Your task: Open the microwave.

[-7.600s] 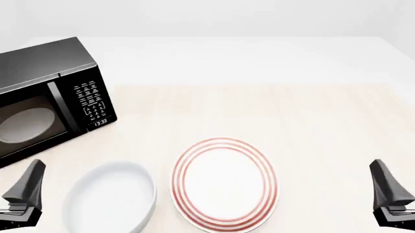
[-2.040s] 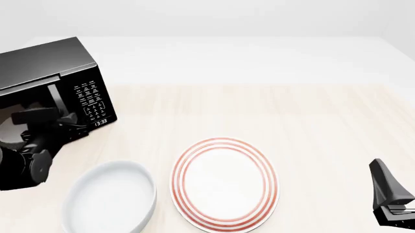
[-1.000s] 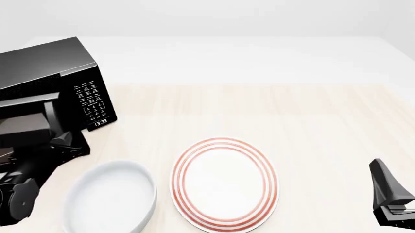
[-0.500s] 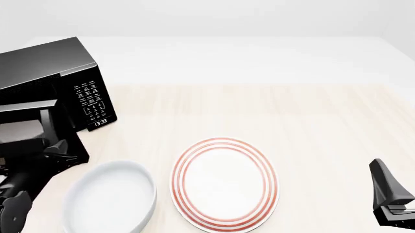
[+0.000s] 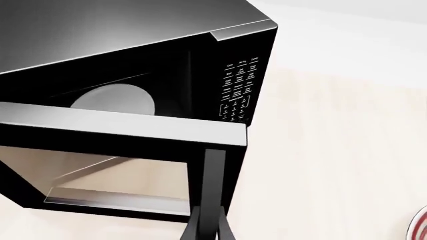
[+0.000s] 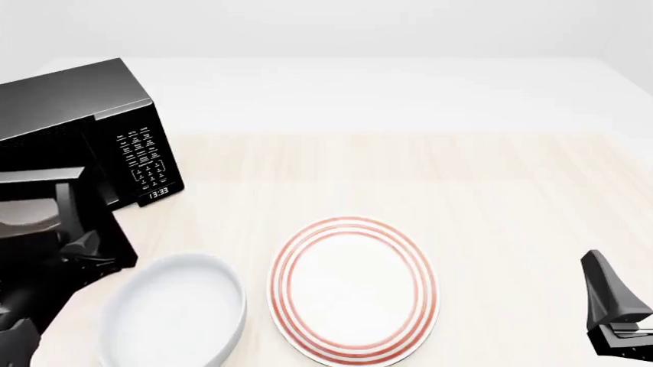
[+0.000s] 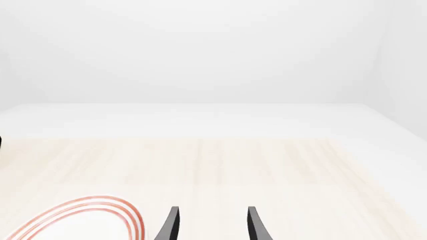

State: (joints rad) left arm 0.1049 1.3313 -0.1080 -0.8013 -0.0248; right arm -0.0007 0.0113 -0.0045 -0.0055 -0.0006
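The black microwave (image 6: 76,95) stands at the table's far left, keypad (image 6: 143,160) and clock facing me. Its glass door (image 6: 30,218) is swung well out from the body, with the dark cavity behind it. In the left wrist view the microwave (image 5: 133,30) shows its white turntable (image 5: 113,100) over the door's top edge (image 5: 127,130). My left gripper (image 5: 205,227) is shut on the vertical bar handle (image 5: 213,175); in the front view the left gripper (image 6: 90,248) sits at the door's free edge. My right gripper (image 6: 615,317) is open and empty at the front right, and also shows in its own wrist view (image 7: 210,227).
A white bowl (image 6: 173,310) lies just right of my left arm, close to the open door. A red-ringed plate (image 6: 354,287) lies at the front middle and shows in the right wrist view (image 7: 80,217). The table's back edge (image 6: 357,61) runs behind.
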